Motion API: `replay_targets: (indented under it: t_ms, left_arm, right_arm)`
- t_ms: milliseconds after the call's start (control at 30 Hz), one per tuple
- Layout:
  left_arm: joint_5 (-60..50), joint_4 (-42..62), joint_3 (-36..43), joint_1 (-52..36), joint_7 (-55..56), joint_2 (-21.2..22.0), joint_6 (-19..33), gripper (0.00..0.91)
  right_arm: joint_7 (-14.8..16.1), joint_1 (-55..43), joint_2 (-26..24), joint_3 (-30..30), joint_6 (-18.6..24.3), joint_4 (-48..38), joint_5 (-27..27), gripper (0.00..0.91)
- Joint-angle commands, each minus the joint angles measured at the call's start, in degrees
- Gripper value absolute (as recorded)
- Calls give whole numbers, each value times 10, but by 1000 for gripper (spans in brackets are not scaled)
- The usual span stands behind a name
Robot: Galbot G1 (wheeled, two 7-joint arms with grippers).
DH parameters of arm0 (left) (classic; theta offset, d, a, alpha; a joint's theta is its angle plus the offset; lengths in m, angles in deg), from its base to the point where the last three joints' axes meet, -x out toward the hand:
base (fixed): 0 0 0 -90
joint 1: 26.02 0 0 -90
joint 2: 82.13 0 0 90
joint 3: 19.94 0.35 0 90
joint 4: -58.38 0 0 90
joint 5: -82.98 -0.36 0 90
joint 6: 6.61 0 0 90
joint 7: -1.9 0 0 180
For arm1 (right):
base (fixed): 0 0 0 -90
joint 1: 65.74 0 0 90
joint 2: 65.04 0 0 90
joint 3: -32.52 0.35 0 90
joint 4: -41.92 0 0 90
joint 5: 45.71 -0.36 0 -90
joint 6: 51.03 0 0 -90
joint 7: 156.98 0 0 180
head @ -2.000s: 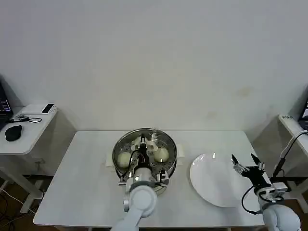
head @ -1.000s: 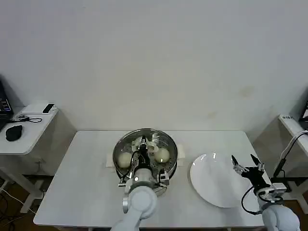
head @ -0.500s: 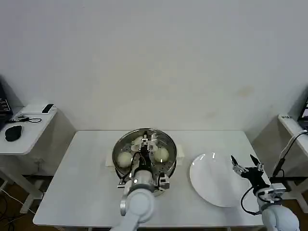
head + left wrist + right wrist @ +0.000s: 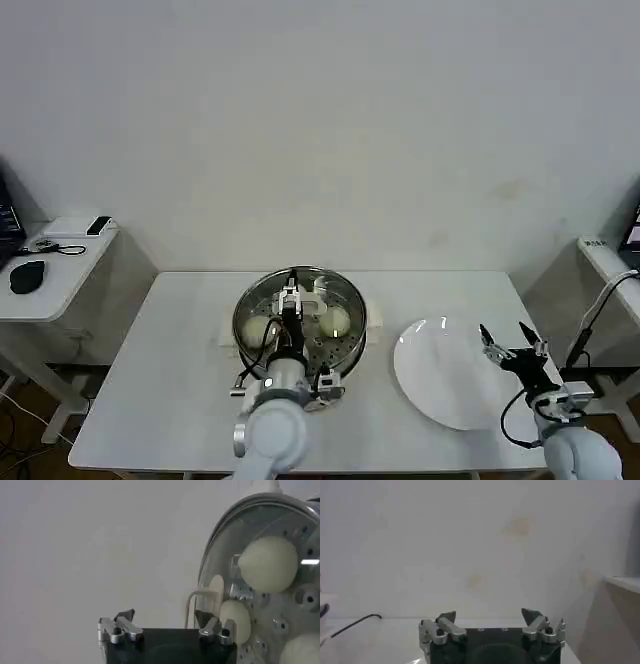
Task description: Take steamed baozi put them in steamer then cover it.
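Baozi [image 4: 337, 320] sit inside the steamer [image 4: 298, 325] at the counter's [image 4: 180, 400] middle, 3 clearly showing under the clear cover [image 4: 250, 540], which already rests on the rim, so the job looks finished. The left tool [image 4: 167, 625], jaws spread and empty, hangs over the steamer. Right of it lies the bare white plate [image 4: 450, 375]; the right tool [image 4: 508, 343] waits open at its far-right edge.
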Motion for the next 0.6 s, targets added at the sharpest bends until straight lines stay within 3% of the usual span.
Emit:
replay_targets:
  t_ms: [33, 200, 300, 433, 600]
  left_arm:
    - [11, -69, -13, 34, 6, -23, 7, 907]
    - [32, -121, -39, 55, 5, -42, 8, 907]
    - [62, -144, -53, 65, 10, -60, 7, 907]
    - [149, -191, -111, 96, 10, -89, 13, 907]
    - [301, -233, -197, 152, 35, -114, 17, 907]
  right_arm:
    - [0, 1, -3, 0, -3, 3, 0, 907]
    - [4, 5, -4, -1, -8, 7, 1, 907]
    - [5, 12, -7, 0, -32, 20, 1, 907]
    - [-6, 22, -11, -4, -52, 42, -4, 907]
    - [-11, 20, -5, -23, -44, 45, -6, 907]
